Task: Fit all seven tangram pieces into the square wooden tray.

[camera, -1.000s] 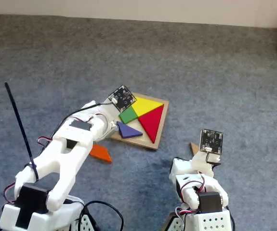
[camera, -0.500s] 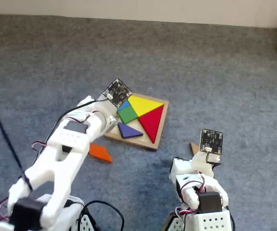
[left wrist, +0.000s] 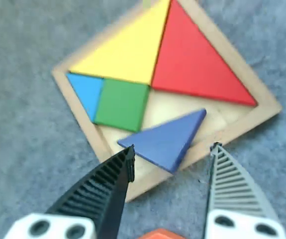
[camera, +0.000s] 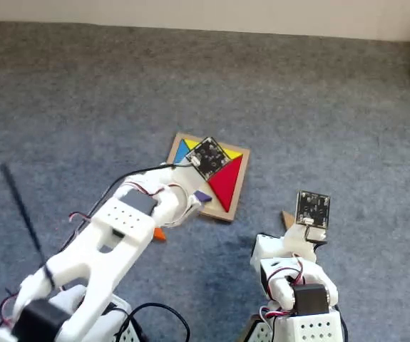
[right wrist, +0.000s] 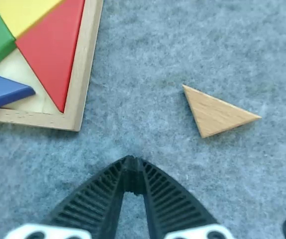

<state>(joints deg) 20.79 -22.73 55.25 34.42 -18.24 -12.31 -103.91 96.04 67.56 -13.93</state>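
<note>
Hanging above the near side of the tray (left wrist: 269,105), the left hand (left wrist: 171,152) has its fingers spread wide and grips nothing; the dark blue triangle (left wrist: 165,142) lies askew on the tray's bare wood just beyond the fingertips, one corner reaching the rim; the yellow triangle (left wrist: 128,55) and red triangle (left wrist: 192,64) lie flat side by side, filling one half of the tray; the green square (left wrist: 122,105) sits against the yellow one, with a small light blue triangle (left wrist: 88,92) touching it in the corner; an orange piece (camera: 158,233) lies on the grey worktop (camera: 319,92) beside the tray, partly under the left arm; a plain wooden triangle (right wrist: 217,112) rests on the worktop apart from the tray, on its other side; the right hand (right wrist: 133,167) is above the worktop near that triangle, fingers pressed together, gripping nothing.
</note>
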